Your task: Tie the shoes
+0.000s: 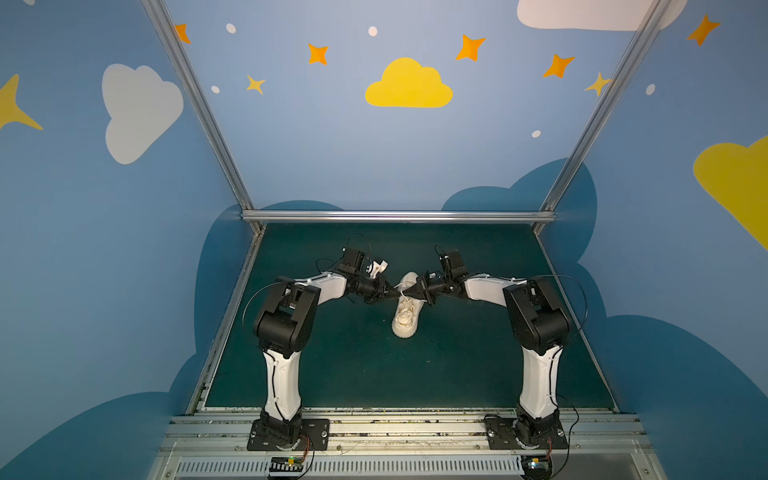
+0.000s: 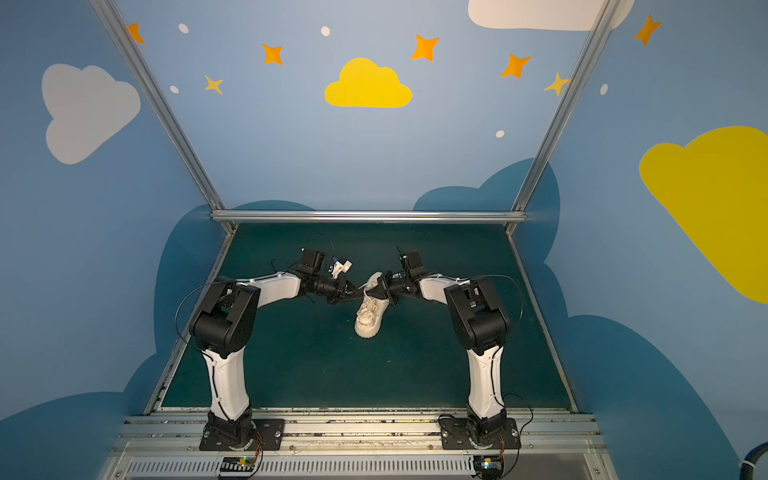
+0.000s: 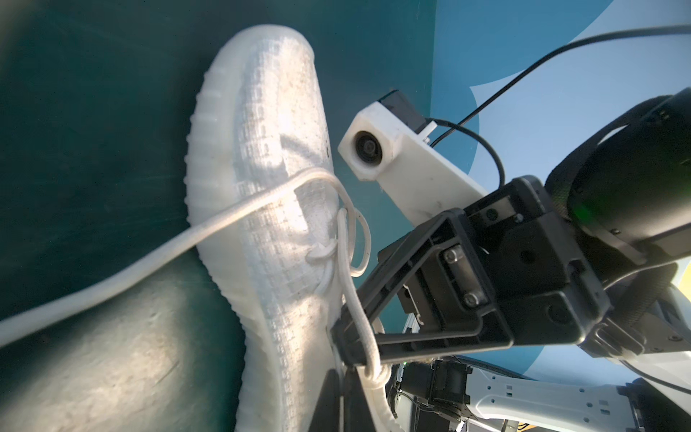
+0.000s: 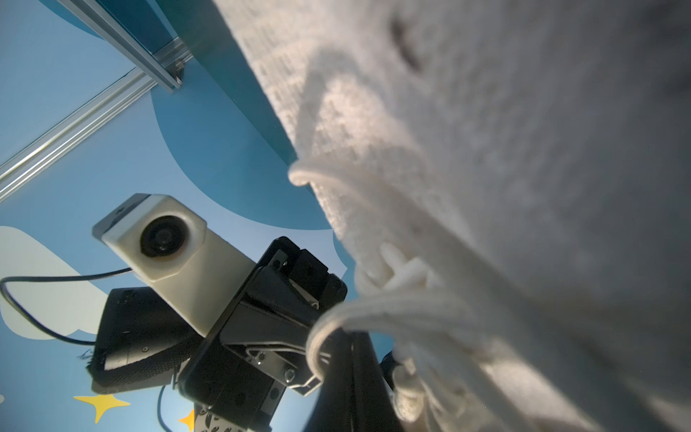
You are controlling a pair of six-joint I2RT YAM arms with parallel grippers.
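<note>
The left gripper (image 1: 396,296) and right gripper (image 1: 407,293), black and wedge-shaped, are meeting tip to tip with jaws together, each pinching the braided cream laces (image 3: 209,224) over the off-white knit, ribbed-sole sneaker (image 1: 404,322), which is lying mid-table on the dark green mat (image 1: 353,365).

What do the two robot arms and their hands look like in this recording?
Both the left arm and right arm pair glossy white link shells with bulky black joints, on black base plates. The left hand and right hand are black, tapering triangular frames. White boxy wrist cameras and thin black cables ride along.
</note>
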